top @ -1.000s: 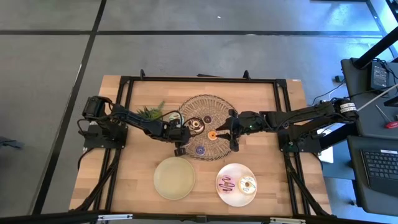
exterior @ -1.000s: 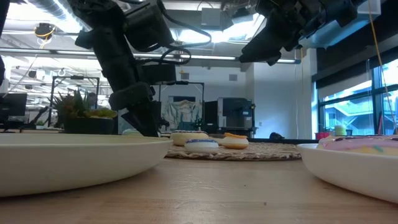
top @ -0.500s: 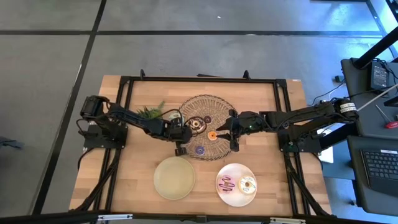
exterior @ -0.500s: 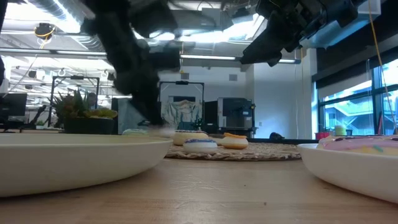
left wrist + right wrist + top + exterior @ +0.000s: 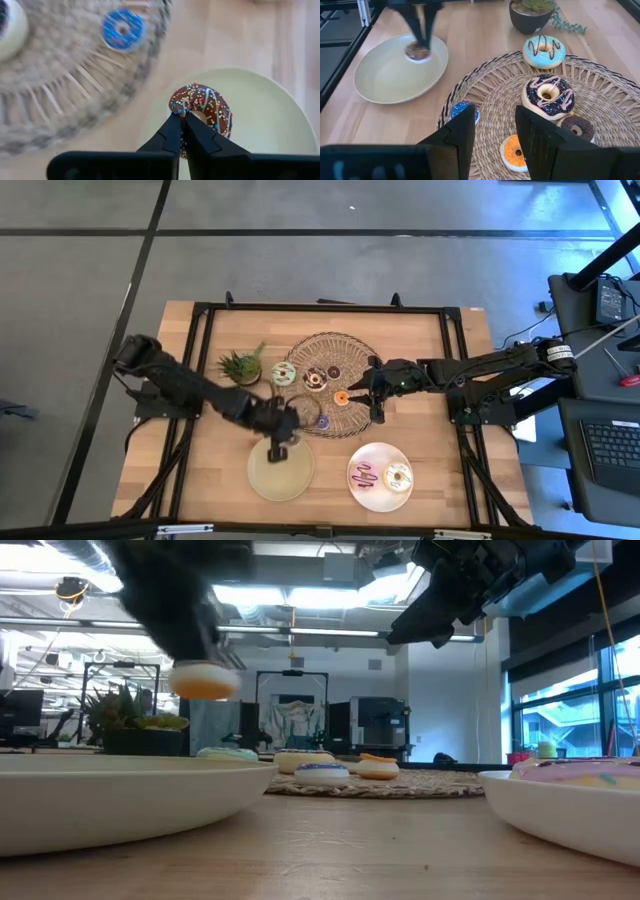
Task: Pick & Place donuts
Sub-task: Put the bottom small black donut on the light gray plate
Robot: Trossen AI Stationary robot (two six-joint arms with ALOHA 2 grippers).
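The wooden counter (image 5: 420,370) fills the middle of the high view. At its upper centre lies a round woven mat (image 5: 330,380). Lower centre sits a pale green plate (image 5: 281,468), with a white plate (image 5: 380,477) to its right carrying two donuts, a pink one (image 5: 367,474) and a white one (image 5: 398,475).

The left gripper (image 5: 181,131) hovers over the green plate's upper edge, its fingers (image 5: 170,135) pinched nearly together on a brown sprinkled donut (image 5: 201,107), held clear above the plate.

The right gripper (image 5: 494,132) hangs over the mat's right side, its fingers (image 5: 462,131) spread apart and holding nothing.

On the mat rest a light blue donut (image 5: 544,51), a chocolate-and-pink donut (image 5: 548,96), a small dark brown donut (image 5: 577,128), a small orange donut (image 5: 513,152) and a small blue donut (image 5: 462,109) at the mat's edge. A potted plant (image 5: 240,366) stands left of the mat.
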